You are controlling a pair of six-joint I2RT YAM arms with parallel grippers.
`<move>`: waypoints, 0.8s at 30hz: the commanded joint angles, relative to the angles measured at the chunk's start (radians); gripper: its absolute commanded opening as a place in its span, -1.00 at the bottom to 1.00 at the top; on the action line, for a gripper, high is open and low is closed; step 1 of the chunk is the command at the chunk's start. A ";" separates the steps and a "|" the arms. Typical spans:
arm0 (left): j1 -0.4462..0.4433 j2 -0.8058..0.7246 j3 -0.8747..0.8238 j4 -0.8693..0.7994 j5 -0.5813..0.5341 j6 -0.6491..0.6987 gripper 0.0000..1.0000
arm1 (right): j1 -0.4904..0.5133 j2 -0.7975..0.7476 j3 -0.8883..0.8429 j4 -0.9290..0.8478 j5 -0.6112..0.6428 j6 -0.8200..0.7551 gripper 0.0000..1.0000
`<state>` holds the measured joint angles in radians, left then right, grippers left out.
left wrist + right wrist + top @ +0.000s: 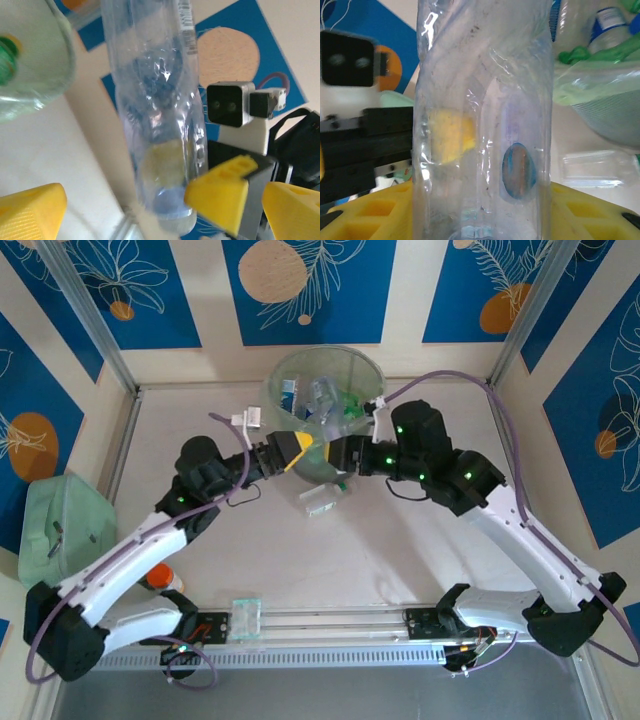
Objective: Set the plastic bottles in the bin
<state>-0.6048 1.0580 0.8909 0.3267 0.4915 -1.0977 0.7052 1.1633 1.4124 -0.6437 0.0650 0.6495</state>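
Note:
A clear plastic bottle (pixel 480 100) stands upright in my right gripper (pixel 482 202), whose yellow fingers (pixel 365 212) press its sides. My left gripper (pixel 162 200) is open wide around the same bottle (pixel 155 100), its fingers apart from it. From above, the left gripper (pixel 305 448) and the right gripper (pixel 336 453) meet just in front of the bin (pixel 285 370). The round translucent bin holds several bottles (pixel 325 395). One clear bottle (pixel 322 500) lies on the table below the grippers, and a clear rectangular container lies by the front rail.
A mint-green boxy container (pixel 60 525) sits at the left edge. An orange-capped bottle (pixel 160 578) lies beside the left arm. Metal frame posts (pixel 95 320) stand at the back corners. The bin's wall (pixel 605 100) is close on the right gripper's right.

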 commanded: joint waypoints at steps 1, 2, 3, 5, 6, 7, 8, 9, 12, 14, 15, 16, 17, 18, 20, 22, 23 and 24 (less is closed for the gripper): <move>0.010 -0.077 0.071 -0.350 -0.150 0.271 1.00 | -0.061 0.022 0.085 -0.077 0.016 -0.058 0.07; 0.010 -0.090 0.075 -0.392 -0.174 0.303 1.00 | -0.085 0.037 0.109 -0.103 0.013 -0.069 0.06; 0.011 -0.105 0.077 -0.428 -0.191 0.331 1.00 | -0.111 0.057 0.140 -0.129 0.005 -0.087 0.06; 0.011 -0.125 0.071 -0.476 -0.204 0.376 1.00 | -0.153 0.100 0.196 -0.171 -0.010 -0.123 0.06; 0.011 -0.132 0.067 -0.500 -0.210 0.393 1.00 | -0.169 0.122 0.224 -0.189 -0.006 -0.144 0.06; 0.011 -0.140 0.060 -0.518 -0.215 0.409 0.98 | -0.181 0.143 0.250 -0.204 0.000 -0.161 0.05; 0.011 -0.145 0.053 -0.531 -0.215 0.422 0.95 | -0.187 0.161 0.271 -0.212 0.006 -0.180 0.05; 0.011 -0.150 0.044 -0.545 -0.220 0.436 0.94 | -0.194 0.182 0.292 -0.223 0.013 -0.197 0.05; 0.011 -0.153 0.017 -0.576 -0.235 0.475 0.88 | -0.219 0.240 0.347 -0.249 0.009 -0.236 0.05; 0.011 -0.152 0.001 -0.585 -0.235 0.494 0.84 | -0.232 0.273 0.376 -0.266 0.003 -0.263 0.05; 0.011 -0.151 -0.009 -0.588 -0.235 0.503 0.83 | -0.236 0.293 0.391 -0.274 0.007 -0.274 0.05; 0.011 -0.150 -0.018 -0.590 -0.240 0.508 0.83 | -0.237 0.311 0.405 -0.282 0.013 -0.283 0.05; 0.011 -0.147 -0.028 -0.592 -0.240 0.513 0.83 | -0.238 0.327 0.417 -0.288 0.014 -0.287 0.05; 0.011 -0.144 -0.037 -0.593 -0.239 0.520 0.83 | -0.242 0.344 0.429 -0.292 0.014 -0.291 0.05; 0.011 -0.130 -0.051 -0.594 -0.232 0.533 0.82 | -0.248 0.378 0.460 -0.300 0.016 -0.296 0.05; 0.011 -0.113 -0.066 -0.593 -0.226 0.548 0.82 | -0.251 0.421 0.509 -0.318 0.024 -0.303 0.05; 0.011 -0.106 -0.072 -0.591 -0.226 0.556 0.82 | -0.252 0.440 0.533 -0.327 0.025 -0.304 0.05; 0.011 -0.096 -0.080 -0.591 -0.227 0.563 0.82 | -0.254 0.462 0.558 -0.335 0.025 -0.300 0.05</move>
<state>-0.6022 0.9459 0.8310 -0.2535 0.2680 -0.5869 0.4568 1.5921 1.8988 -0.9428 0.0834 0.3805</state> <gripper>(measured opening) 0.909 0.530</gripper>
